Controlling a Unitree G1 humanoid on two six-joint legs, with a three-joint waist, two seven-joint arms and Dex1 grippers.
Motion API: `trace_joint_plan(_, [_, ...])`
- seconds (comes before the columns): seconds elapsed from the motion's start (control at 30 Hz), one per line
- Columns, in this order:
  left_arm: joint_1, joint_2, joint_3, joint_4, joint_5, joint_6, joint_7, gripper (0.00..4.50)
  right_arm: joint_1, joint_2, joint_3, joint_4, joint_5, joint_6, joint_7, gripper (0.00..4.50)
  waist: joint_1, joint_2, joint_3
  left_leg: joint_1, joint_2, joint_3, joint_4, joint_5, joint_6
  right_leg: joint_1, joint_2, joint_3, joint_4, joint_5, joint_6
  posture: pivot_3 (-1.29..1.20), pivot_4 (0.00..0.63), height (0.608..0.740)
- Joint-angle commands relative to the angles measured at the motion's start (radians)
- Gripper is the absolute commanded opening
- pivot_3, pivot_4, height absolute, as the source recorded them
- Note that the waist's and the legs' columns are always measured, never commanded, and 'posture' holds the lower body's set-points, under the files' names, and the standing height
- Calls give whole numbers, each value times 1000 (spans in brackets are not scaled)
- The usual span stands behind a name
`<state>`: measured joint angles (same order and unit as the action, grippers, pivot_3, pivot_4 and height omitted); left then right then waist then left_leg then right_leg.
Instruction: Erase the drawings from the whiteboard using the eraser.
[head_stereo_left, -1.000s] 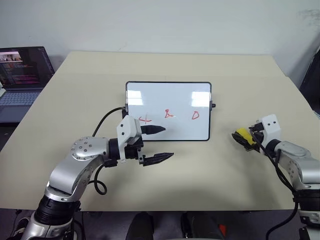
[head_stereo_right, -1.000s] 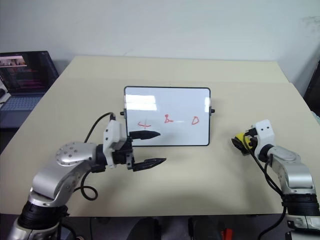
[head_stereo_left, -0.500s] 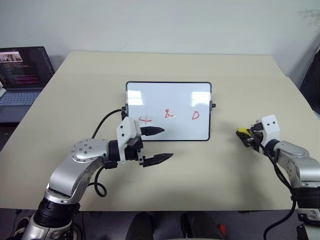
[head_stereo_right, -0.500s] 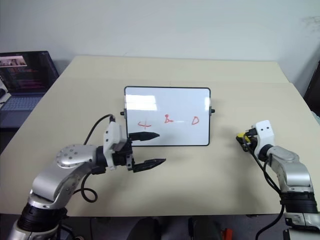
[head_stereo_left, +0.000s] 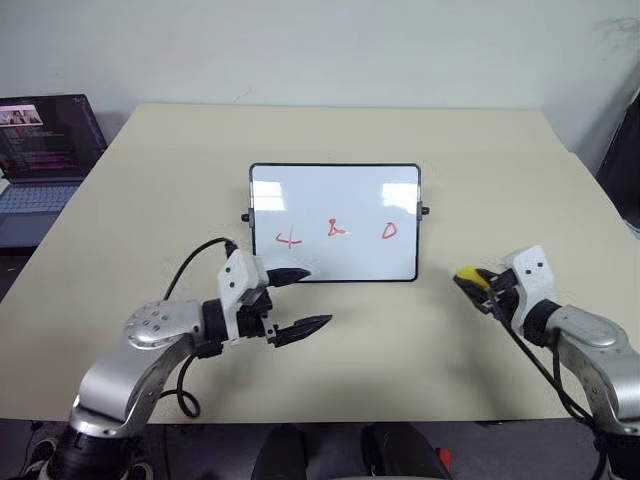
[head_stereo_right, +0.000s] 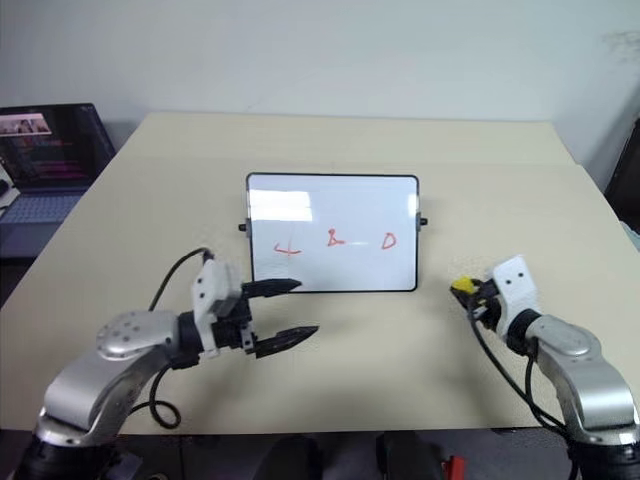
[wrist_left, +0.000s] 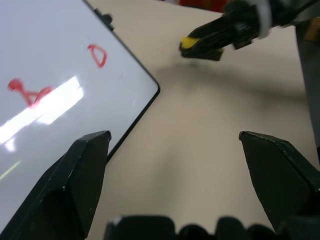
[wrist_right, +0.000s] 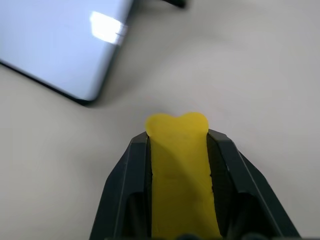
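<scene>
Right claw (head_stereo_left: 470, 284) clamped on eraser (wrist_right: 179, 165), lower right; left claw (head_stereo_left: 300, 300) spread empty
Risk: board (head_stereo_left: 335, 222) unheld, wiping drawings (head_stereo_left: 338, 230) may shove it across table (head_stereo_left: 400, 340)

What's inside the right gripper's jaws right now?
The right gripper is shut on the yellow eraser, whose rounded end pokes out past the fingertips. The eraser's sides and rear are covered by the black fingers. It hangs above the table, beside the whiteboard.
</scene>
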<state>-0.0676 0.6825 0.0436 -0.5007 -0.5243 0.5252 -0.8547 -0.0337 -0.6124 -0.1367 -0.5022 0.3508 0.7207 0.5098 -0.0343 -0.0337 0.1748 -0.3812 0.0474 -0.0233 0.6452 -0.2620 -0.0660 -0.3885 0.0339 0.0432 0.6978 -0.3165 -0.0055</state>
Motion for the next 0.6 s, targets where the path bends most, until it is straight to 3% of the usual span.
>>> trace_joint_plan(0.03, [47,1,80,-46,-1,-16,50,4500,-17,11,38,-172,41,57,-21,1122,2,0,0,0,0,0,0,0,0,0,0,0,0,0,0,0,150,740])
trace_joint_plan(0.23, [116,-3,147,8,31,-66,86,4500,-124,39,303,-241,-50,62,-56,1122,2,-1,0,0,0,0,0,0,0,0,0,0,0,0,0,0,150,740])
trace_joint_plan(0.47, [168,-13,204,8,91,-88,179,4500,-322,86,524,-42,-208,-114,5,1122,2,-1,0,0,-1,0,1,0,0,0,-1,0,-1,0,0,0,150,740])
trace_joint_plan(0.6, [177,4,237,22,102,-83,198,4500,-499,194,627,132,-269,-206,61,1122,-1,-1,0,0,0,-1,0,0,0,-1,-1,-1,-1,1,-2,0,150,740])
